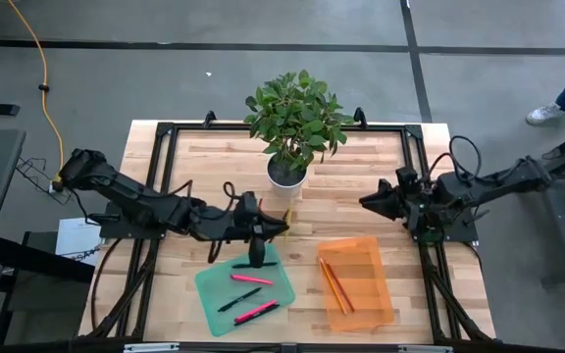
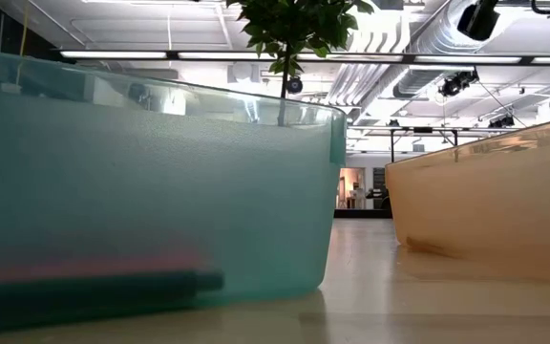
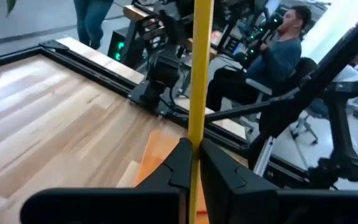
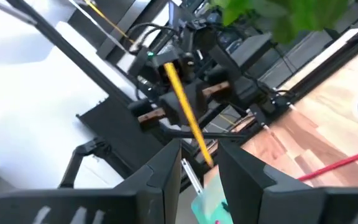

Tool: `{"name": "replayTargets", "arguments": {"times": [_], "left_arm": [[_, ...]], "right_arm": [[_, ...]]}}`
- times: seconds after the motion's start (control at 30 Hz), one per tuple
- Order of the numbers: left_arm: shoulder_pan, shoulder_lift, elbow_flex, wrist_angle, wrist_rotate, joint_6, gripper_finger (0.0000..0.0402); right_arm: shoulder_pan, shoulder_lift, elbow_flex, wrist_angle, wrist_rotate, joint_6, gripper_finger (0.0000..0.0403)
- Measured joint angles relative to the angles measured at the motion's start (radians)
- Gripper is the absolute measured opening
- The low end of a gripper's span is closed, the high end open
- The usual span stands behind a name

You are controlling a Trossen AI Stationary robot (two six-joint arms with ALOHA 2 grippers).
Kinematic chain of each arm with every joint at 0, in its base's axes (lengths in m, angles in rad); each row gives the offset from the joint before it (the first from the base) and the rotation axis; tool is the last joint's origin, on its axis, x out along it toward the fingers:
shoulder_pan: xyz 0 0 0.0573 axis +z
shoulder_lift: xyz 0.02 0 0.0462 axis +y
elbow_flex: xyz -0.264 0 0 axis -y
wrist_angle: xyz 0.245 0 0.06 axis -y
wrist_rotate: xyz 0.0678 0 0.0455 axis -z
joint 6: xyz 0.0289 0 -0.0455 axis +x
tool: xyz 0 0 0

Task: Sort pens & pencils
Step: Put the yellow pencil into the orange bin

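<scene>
One thin yellow wooden pencil (image 3: 199, 74) is clamped upright in the left gripper (image 1: 281, 225), jaws clenched on it, above the counter (image 1: 351, 186) between the teal tray (image 1: 214, 286) and the translucent orange tray (image 1: 381, 304). Carry it level over the orange tray, lower, then release. The right gripper (image 1: 369, 202) is moving; its jaws are partly open.

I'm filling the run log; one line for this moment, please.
left gripper: shut on yellow pencil | right gripper: part open, moving
</scene>
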State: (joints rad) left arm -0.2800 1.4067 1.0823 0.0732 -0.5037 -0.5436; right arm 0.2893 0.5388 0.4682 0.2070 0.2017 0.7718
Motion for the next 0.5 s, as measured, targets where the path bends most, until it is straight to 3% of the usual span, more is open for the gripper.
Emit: {"name": "replayTargets", "arguments": {"times": [0.5], "left_arm": [[0.06, 0.2, -0.001, 0.341, 0.13, -0.014, 0.001]], "right_arm": [[0.102, 0.193, 0.09, -0.049, 0.003, -0.02, 0.0094]]}}
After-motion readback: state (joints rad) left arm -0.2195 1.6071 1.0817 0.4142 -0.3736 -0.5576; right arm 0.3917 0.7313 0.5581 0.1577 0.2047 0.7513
